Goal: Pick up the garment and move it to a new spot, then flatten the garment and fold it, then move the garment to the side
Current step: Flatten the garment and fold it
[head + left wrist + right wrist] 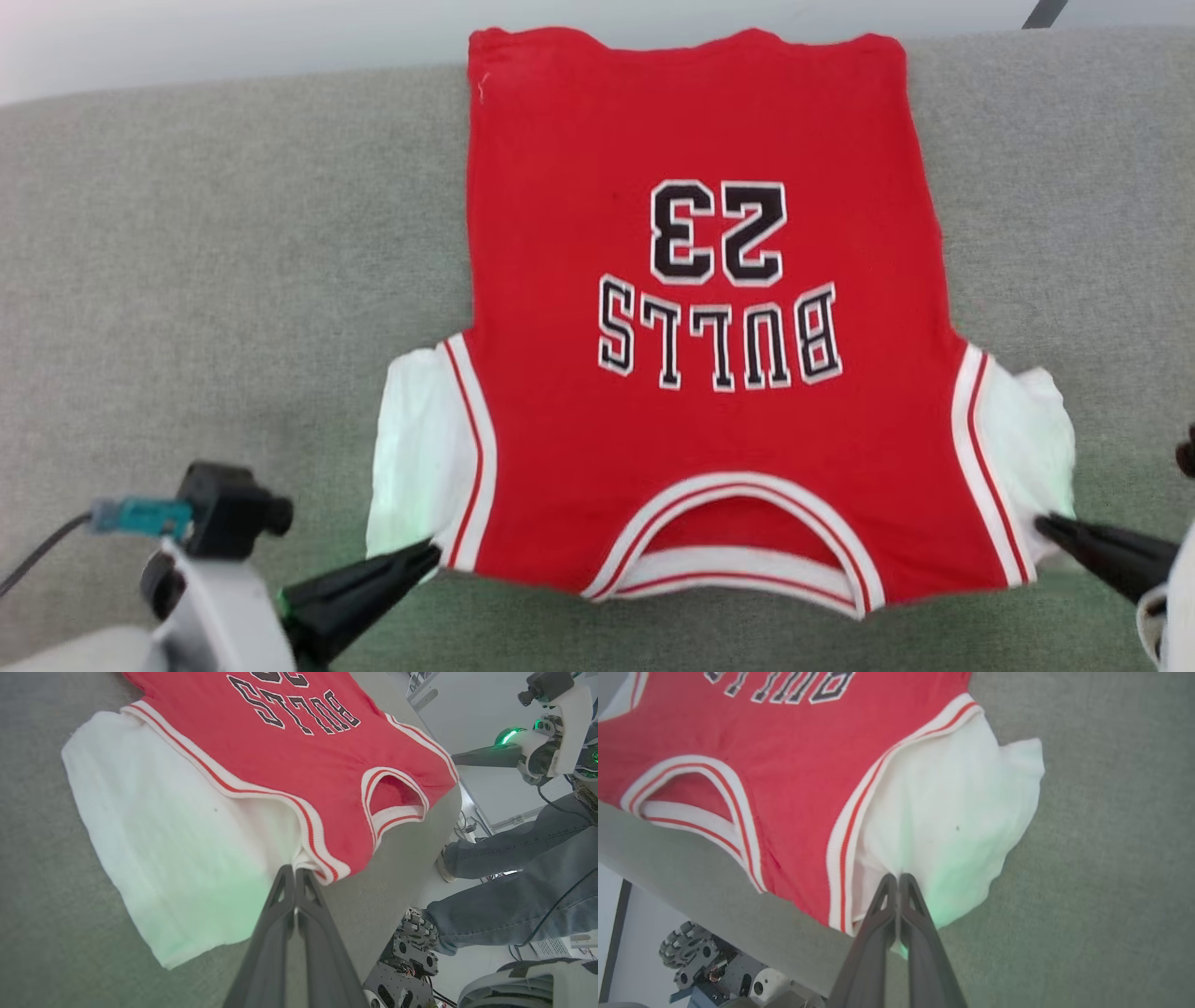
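Head view steeply down on garment (709,448); both wrist views close, low, sharing it.

Grey cloth-covered desk (187,233). Red garment (691,448) lies partly on it, centre-right, collar end held up by both grippers toward near edge, hem at far side.

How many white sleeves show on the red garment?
2, on the garment: the left sleeve is by the left gripper; the right sleeve is slightly rumpled by the right gripper. None seems hidden.
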Available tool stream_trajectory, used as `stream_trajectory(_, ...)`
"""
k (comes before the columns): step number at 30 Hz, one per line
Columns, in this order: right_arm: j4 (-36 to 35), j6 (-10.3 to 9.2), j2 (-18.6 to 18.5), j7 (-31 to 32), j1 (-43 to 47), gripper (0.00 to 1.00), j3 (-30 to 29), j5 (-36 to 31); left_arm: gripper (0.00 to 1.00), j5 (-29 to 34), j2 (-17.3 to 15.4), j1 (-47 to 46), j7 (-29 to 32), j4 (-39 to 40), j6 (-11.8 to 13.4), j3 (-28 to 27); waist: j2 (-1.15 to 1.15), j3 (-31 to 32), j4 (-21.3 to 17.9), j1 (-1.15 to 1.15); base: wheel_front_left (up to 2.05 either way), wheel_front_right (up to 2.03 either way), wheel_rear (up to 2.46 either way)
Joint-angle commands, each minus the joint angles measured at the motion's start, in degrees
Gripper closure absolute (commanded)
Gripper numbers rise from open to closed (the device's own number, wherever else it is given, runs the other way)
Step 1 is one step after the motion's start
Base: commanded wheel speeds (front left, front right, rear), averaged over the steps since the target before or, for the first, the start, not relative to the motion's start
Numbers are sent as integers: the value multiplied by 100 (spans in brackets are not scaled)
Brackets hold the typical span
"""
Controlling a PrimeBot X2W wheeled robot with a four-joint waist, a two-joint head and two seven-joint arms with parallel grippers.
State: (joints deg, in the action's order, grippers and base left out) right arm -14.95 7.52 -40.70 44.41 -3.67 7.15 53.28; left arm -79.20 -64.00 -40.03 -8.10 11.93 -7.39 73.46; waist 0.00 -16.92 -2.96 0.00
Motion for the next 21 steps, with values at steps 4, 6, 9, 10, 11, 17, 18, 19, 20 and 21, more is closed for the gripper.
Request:
stream_trajectory(4,-399,-6,246,159,534,100,-480,-79,100,60,-175,275,-139,194,-11,-8,0,-51,44,0,0,0,0)
stream_trajectory(6,-485,-6,365,224,624,100,-590,-126,100,107,-109,306,-145,162,-11,-7,0,-77,57,0,0,0,0)
stream_trajectory(9,-431,-6,458,353,641,100,-561,-249,100,83,157,288,-122,63,-11,-4,0,-124,78,0,0,0,0)
stream_trajectory(10,-392,-6,455,397,604,100,-485,-305,100,29,280,278,-128,2,-11,-7,0,-138,85,0,0,0,0)
stream_trajectory(11,-326,-6,458,427,533,100,-420,-366,100,5,369,259,-109,-97,-11,-6,0,-154,87,0,0,0,0)
stream_trajectory(17,345,-5,488,394,69,100,271,-764,100,-47,1014,250,18,-894,-11,-7,0,-255,74,0,0,0,0)
stream_trajectory(18,493,-6,510,331,-14,100,404,-839,100,-52,1106,275,14,-1025,-11,-7,0,-269,70,0,0,0,0)
stream_trajectory(19,620,-6,523,270,-87,100,530,-893,100,-18,1181,305,34,-1124,-11,-3,0,-285,67,0,0,0,0)
stream_trajectory(20,758,-6,533,198,-166,100,647,-925,100,3,1253,332,42,-1229,-11,-6,0,-297,63,0,0,0,0)
stream_trajectory(21,891,-6,549,124,-221,100,767,-970,100,17,1306,357,29,-1328,-11,-7,0,-305,63,0,0,0,0)
